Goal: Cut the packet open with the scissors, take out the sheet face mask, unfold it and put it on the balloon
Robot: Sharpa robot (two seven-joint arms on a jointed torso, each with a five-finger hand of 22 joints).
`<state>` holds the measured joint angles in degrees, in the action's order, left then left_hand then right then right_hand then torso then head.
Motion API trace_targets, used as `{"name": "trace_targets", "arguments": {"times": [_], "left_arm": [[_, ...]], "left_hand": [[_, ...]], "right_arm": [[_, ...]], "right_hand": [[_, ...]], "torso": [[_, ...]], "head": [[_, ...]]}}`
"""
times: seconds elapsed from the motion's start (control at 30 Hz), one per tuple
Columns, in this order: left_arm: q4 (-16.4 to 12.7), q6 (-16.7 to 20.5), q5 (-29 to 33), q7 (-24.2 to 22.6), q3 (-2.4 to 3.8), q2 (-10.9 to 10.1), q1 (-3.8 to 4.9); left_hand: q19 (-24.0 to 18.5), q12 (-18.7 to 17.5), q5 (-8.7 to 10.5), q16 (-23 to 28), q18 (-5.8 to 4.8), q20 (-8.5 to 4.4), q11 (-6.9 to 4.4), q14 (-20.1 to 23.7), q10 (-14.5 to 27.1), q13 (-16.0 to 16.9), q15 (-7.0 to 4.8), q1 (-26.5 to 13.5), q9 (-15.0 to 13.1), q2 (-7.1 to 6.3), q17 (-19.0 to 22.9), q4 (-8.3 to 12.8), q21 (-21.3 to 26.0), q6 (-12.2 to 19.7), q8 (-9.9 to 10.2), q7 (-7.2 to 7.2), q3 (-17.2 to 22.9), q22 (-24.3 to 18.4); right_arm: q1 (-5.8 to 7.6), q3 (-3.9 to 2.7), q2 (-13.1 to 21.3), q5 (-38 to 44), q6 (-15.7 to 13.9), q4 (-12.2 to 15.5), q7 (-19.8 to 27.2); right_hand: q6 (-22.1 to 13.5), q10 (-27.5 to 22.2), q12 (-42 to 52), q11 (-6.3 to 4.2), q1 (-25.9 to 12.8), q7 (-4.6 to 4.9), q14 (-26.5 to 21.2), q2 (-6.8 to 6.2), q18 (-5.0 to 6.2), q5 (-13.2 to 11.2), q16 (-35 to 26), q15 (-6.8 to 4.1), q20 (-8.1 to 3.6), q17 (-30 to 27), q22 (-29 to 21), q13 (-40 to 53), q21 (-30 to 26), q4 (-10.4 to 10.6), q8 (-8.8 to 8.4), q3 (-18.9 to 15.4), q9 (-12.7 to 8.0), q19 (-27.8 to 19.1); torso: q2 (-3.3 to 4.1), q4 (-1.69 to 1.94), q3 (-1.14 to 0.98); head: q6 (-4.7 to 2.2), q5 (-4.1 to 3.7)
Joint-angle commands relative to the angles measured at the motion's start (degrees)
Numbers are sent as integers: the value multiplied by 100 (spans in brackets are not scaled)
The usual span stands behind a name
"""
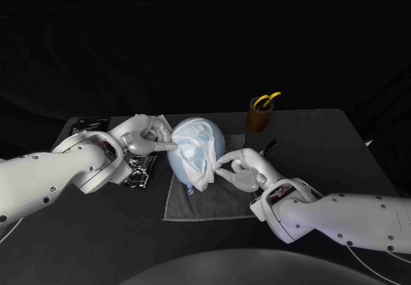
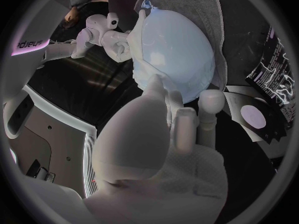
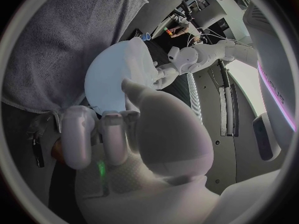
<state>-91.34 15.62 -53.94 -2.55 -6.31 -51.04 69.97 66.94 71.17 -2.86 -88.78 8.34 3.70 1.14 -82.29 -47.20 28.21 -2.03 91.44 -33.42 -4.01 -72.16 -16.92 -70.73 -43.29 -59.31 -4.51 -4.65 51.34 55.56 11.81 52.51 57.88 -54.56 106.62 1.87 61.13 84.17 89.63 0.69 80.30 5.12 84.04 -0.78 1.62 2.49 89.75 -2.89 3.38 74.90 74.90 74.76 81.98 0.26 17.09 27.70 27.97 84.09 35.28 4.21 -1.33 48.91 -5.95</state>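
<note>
At the table's left side, packet: it is lying flat and dark on the black table, partly under the left arm and just beside the towel's left edge.
Left hand: it is reaching in from the left, its fingertips sitting against the left side of the mask where it is covering the balloon; I cannot tell whether it is nipping the sheet or only pressing on it.
Balloon: pale blue, it is lying on the towel between the two hands, its knotted end pointing toward the robot.
Mask: the white sheet is lying unfolded over the balloon's upper face, hanging in loose folds down the near side.
Towel: grey, it is lying spread out on the middle of the table, under the balloon.
Right hand: it is coming in from the lower right, its thumb and a finger pinching the mask's lower right edge, its other fingers curling beside the balloon.
Cup: brown, it is standing upright behind the towel's far right corner.
Scissors: they are standing in the cup, yellow handles up.
</note>
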Motion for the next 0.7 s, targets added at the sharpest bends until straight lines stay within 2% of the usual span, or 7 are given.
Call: {"name": "trace_targets", "arguments": {"times": [0.03, 0.37, 0.7], "left_arm": [[-1, 9, 26, 57, 2, 20, -1], [45, 40, 26, 129, 2, 48, 0], [102, 51, 26, 170, 2, 79, 1]], "left_hand": [[35, 28, 10, -31, -78, -4, -8, -54, 20, 6, -4, -62, -8, 32, -21, 11, -41, 5, 12, 2, -32, 14], [40, 29, 10, -31, -80, -4, -8, -58, 19, 7, -3, -70, -8, 36, -30, 11, -46, 4, 12, 2, -34, 23], [40, 31, 10, -31, -80, -4, -8, -60, 18, 8, -3, -79, -9, 39, -33, 11, -47, 3, 12, 2, -36, 24]], "right_arm": [[-1, -15, 55, 65, -244, 51, 265], [30, -80, 434, -97, -277, 165, 185], [100, -98, 740, -111, -268, 116, 99]], "right_hand": [[-14, 583, 37, -35, -210, -45, 596, -42, 4, 30, 25, -32, -44, 1510, 1289, 1524, 30, -66, 107, 195, 211, 300], [-50, 583, 37, -50, -409, -61, 596, -99, -9, 30, 25, -44, -55, 1510, 1307, 1524, 93, -174, 237, 442, 339, 324], [-68, 583, 37, -55, -484, -66, 596, -136, -15, 29, 25, -48, -60, 1510, 1315, 1524, 124, -224, 287, 530, 392, 335]], "torso": [[-1, 3, 1], [-6, 9, 4], [-3, 3, -2]], "head": [[-17, -12], [-29, -46], [-45, -77]]}}
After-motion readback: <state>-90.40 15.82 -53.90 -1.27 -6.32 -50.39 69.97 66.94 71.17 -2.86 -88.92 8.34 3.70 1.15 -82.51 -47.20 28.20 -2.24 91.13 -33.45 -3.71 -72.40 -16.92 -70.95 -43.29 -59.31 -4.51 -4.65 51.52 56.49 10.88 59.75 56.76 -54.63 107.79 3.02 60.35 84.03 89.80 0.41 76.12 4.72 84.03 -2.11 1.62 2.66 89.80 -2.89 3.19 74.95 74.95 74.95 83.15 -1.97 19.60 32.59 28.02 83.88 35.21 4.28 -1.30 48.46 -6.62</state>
